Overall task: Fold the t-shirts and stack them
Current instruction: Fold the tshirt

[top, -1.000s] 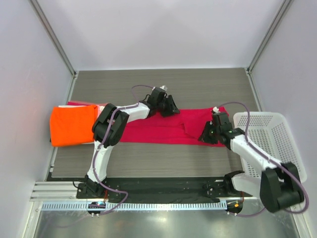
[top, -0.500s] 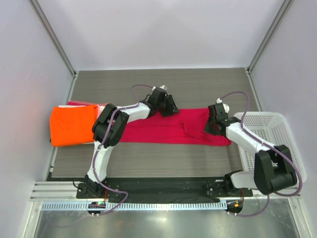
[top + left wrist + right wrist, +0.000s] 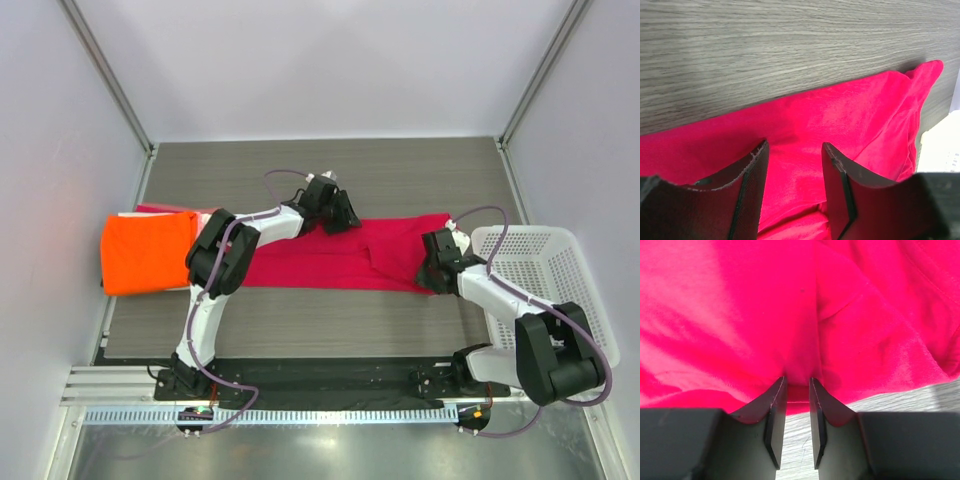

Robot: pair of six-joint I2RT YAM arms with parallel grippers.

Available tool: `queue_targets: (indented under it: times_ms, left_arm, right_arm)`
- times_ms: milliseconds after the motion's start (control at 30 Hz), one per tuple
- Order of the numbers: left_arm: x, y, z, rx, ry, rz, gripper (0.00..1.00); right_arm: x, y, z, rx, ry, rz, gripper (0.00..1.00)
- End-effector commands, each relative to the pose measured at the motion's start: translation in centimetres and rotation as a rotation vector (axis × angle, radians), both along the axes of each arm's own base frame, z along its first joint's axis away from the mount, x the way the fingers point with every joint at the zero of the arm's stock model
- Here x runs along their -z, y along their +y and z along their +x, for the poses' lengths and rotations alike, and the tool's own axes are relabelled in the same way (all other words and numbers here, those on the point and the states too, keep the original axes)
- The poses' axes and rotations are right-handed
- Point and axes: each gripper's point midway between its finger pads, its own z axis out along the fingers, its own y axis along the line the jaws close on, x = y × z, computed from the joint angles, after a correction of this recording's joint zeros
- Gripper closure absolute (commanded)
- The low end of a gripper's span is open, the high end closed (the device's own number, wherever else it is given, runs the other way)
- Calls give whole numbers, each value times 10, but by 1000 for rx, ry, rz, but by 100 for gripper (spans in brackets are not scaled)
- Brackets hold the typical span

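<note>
Right gripper (image 3: 796, 383), fingers widening, is at the red shirt (image 3: 330, 262) beside the white basket (image 3: 522, 233) at the bench's right edge; left gripper (image 3: 792, 150) rests wide apart on the shirt.

The grey wood-grain table (image 3: 400, 170) carries a red shirt (image 3: 330, 262) spread in a long band across its middle. Left of the red shirt lies a folded orange shirt (image 3: 145, 253), with the edge of a pale shirt (image 3: 130, 213) showing under its far side. Just right of the red shirt stands a white basket (image 3: 560, 270).
</note>
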Motion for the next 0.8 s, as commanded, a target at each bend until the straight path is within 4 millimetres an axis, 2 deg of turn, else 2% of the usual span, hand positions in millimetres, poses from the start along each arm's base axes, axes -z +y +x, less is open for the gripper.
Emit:
queue_targets:
  times_ms: [0, 33, 67, 100, 133, 167, 233, 267, 300, 400, 433, 467, 533, 567, 667, 700, 733, 767]
  left_arm:
    - [-8, 13, 5, -24, -31, 63, 51]
    - [-13, 13, 5, -8, -47, 66, 49]
    - [-26, 11, 4, 4, -72, 56, 44]
    - [-33, 13, 5, 8, -90, 56, 41]
    - [-39, 17, 4, 8, -109, 69, 39]
    - [-53, 26, 3, 0, -154, 94, 32]
    - [-64, 44, -1, -21, -181, 156, 29]
    - [-64, 57, -2, -30, -198, 211, 28]
    - [-75, 84, -2, -104, -210, 307, 25]
    - [-86, 137, -2, -214, -197, 473, 20]
    - [-79, 161, -9, -247, -150, 543, 20]
    - [-77, 185, -5, -293, -114, 554, 20]
    - [-60, 208, -16, -298, -8, 534, 21]
    - [-54, 231, -13, -342, 32, 522, 26]
    - [-21, 252, -27, -354, 138, 442, 37]
    - [-17, 251, -24, -362, 130, 404, 39]
    - [-1, 254, -37, -358, 169, 391, 41]
    - [5, 259, -39, -374, 177, 380, 41]
  right_arm:
    - [4, -12, 4, 83, -2, -34, 69]
    - [6, -12, 5, 81, 6, -36, 67]
    - [9, -11, 6, 80, 23, -39, 64]
    - [10, -11, 7, 77, 27, -38, 56]
    - [11, -10, 9, 78, 32, -38, 55]
    - [12, -9, 10, 74, 35, -32, 55]
    - [12, -8, 11, 81, 30, -27, 55]
    - [12, -9, 11, 83, 29, -29, 55]
    - [13, -10, 11, 89, 26, -36, 55]
    - [14, -11, 11, 99, 29, -32, 55]
    - [15, -11, 12, 103, 30, -28, 55]
    - [15, -12, 14, 108, 30, -24, 55]
    - [15, -12, 17, 111, 30, -15, 55]
    - [12, -12, 21, 112, 22, -12, 55]
    - [9, -14, 31, 124, 13, -3, 57]
    - [7, -15, 35, 128, 7, -1, 58]
    - [6, -15, 38, 130, 4, 5, 59]
    - [5, -16, 43, 139, 3, 5, 59]
